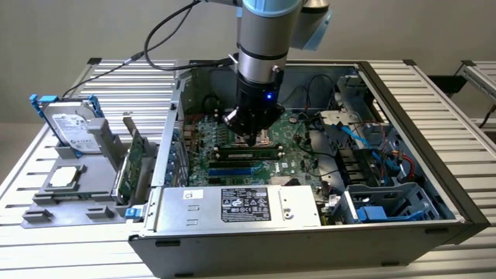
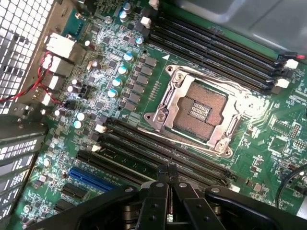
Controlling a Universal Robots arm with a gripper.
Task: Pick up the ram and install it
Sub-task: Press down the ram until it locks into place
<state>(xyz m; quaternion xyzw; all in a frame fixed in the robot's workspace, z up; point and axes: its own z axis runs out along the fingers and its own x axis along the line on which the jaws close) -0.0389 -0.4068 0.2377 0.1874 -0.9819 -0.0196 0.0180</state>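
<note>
End effector (image 1: 252,139) is pressed together, pinching nothing visible — its tips hang just above the ram (image 1: 250,154), which lies seated in a slot on the motherboard (image 1: 298,152) inside the open computer case (image 1: 434,174), likely to push it home.

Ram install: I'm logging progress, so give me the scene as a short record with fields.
gripper: fingers shut, nothing between them, low inside the case
ram: lying along the memory slots by the fingertips; seating cannot be told
CPU socket: empty
</note>
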